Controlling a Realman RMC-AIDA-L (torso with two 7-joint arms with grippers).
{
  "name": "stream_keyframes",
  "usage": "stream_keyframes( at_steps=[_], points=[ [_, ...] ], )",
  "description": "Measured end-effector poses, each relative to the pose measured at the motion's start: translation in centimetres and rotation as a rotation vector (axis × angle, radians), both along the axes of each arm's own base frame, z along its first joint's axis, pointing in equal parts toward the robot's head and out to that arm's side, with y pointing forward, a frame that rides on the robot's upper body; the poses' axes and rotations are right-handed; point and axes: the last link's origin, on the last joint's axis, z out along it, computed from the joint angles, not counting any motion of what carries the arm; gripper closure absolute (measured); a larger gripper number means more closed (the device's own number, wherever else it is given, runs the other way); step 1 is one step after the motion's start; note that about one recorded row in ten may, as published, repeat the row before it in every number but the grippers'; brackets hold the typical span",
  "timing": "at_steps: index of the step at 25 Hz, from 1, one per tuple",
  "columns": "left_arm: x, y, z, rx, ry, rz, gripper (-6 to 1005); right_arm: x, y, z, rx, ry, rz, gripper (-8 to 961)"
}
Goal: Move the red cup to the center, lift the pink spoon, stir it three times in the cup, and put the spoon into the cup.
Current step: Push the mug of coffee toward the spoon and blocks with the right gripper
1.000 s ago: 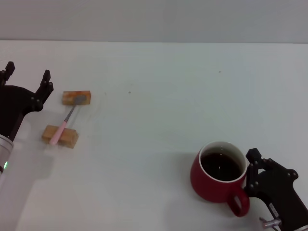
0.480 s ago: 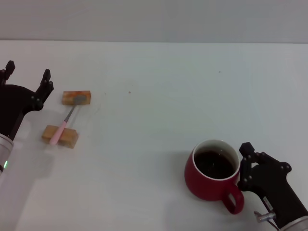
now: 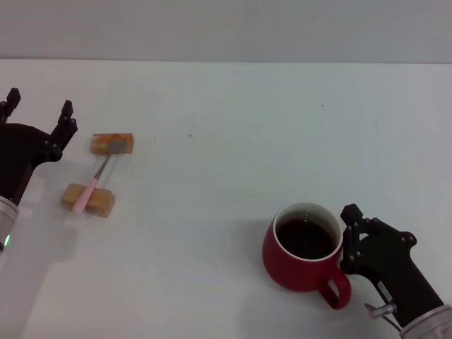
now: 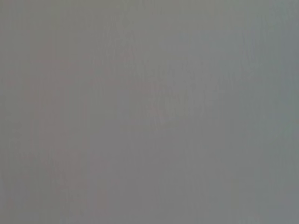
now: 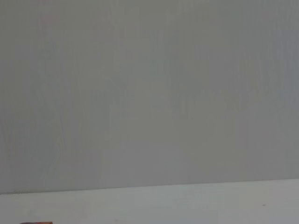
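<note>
Right tool [image 3: 347, 240] pushes rounded dark-red ceramic cup [image 3: 302, 247] at handle side, near-right on white desk [image 3: 233, 127]. Slide slowly to centre; liquid inside. Pink-handled spoon [image 3: 99, 174] bridges wooden blocks [image 3: 88, 200] far left; left tool [image 3: 39, 113] spread, idle

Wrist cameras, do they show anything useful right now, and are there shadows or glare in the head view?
Left wrist view: a featureless grey blur. Right wrist view: blank wall above a strip of table. Head view: even light, no glare, soft shadows under the red cup, beside the right gripper, and by the wooden blocks holding the pink spoon.
</note>
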Motion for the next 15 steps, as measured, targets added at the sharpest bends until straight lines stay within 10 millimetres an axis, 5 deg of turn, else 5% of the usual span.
stream_keyframes(
  at_steps=[15],
  points=[
    [0.2,0.2,0.1,0.003,0.001,-0.006,165,0.5,-1.3,0.5,0.033,0.012,-0.022,953]
  ],
)
